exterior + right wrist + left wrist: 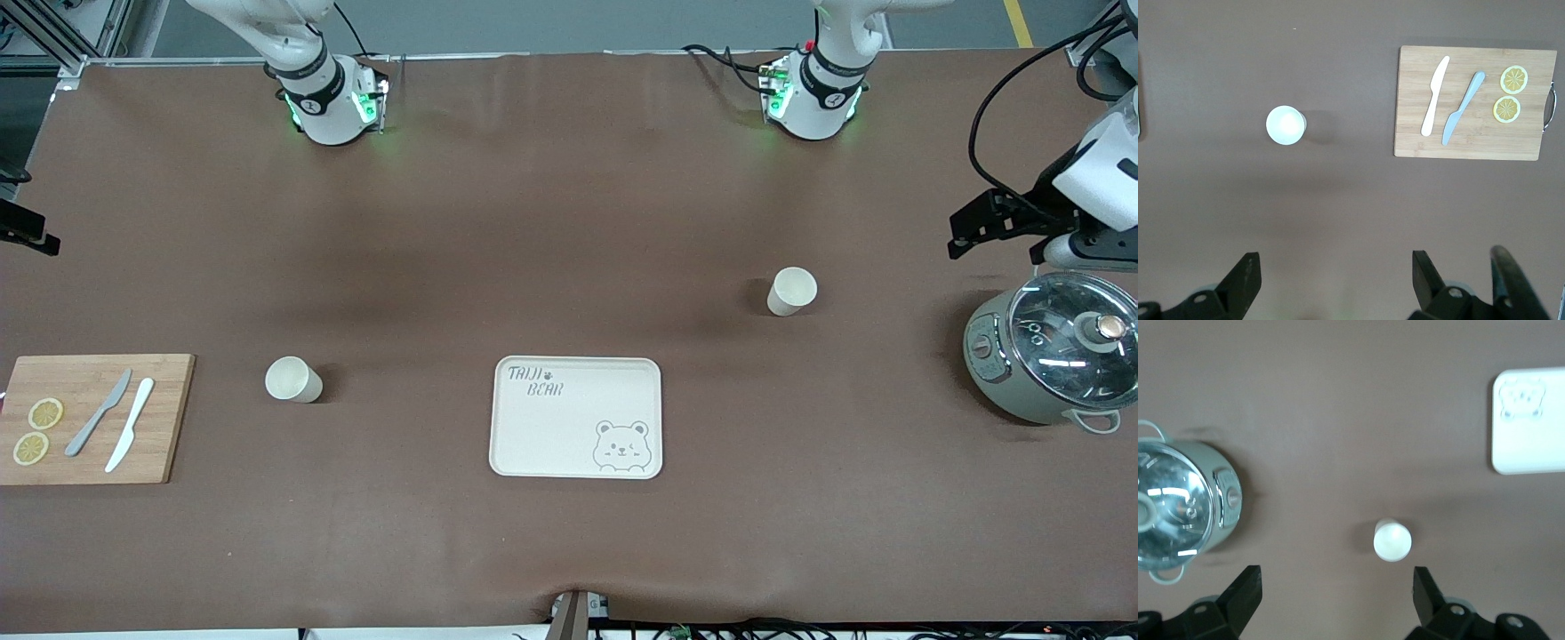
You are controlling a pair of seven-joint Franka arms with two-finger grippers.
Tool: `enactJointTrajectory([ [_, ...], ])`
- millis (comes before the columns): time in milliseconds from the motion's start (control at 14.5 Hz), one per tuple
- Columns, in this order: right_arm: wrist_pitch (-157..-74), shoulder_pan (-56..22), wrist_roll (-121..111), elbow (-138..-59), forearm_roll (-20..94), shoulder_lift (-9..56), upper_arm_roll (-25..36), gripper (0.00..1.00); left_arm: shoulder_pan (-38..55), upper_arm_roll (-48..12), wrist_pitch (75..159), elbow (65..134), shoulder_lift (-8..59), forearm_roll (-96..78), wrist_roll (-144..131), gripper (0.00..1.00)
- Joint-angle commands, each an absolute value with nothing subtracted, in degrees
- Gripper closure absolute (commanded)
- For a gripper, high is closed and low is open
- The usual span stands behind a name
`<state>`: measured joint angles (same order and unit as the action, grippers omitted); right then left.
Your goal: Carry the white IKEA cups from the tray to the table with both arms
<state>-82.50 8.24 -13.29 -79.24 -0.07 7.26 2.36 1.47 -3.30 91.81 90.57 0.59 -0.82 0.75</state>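
A: Where are the cups?
B: One cup (pixel 292 380) stands upright, rim up, centre-left in the front view; the other cup (pixel 791 291) upright, right of centre.
A: The claws?
B: Left gripper (pixel 1337 590) and right gripper (pixel 1336 273) both spread apart, holding nothing.

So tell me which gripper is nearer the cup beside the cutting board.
Right. The right gripper, fingers open, hangs over bare table with that cup in its wrist view. The left gripper, also open, is at the rice cooker end, over the other cup.
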Motion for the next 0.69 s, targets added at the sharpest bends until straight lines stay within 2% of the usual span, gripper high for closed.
enactJointTrajectory([
  [0, -82.71, 8.70, -12.22, -79.54, 1.92, 8.00, 2.02, 0.00, 0.70, -4.13, 88.86, 89.74, 0.26, 0.00, 2.63, 0.00],
  [622, -82.35, 8.78, -13.18, -79.45, 2.37, 8.09, 1.93, 0.00, 0.70, -4.13, 87.71, 89.74, 0.26, 0.18, 4.66, 0.00],
])
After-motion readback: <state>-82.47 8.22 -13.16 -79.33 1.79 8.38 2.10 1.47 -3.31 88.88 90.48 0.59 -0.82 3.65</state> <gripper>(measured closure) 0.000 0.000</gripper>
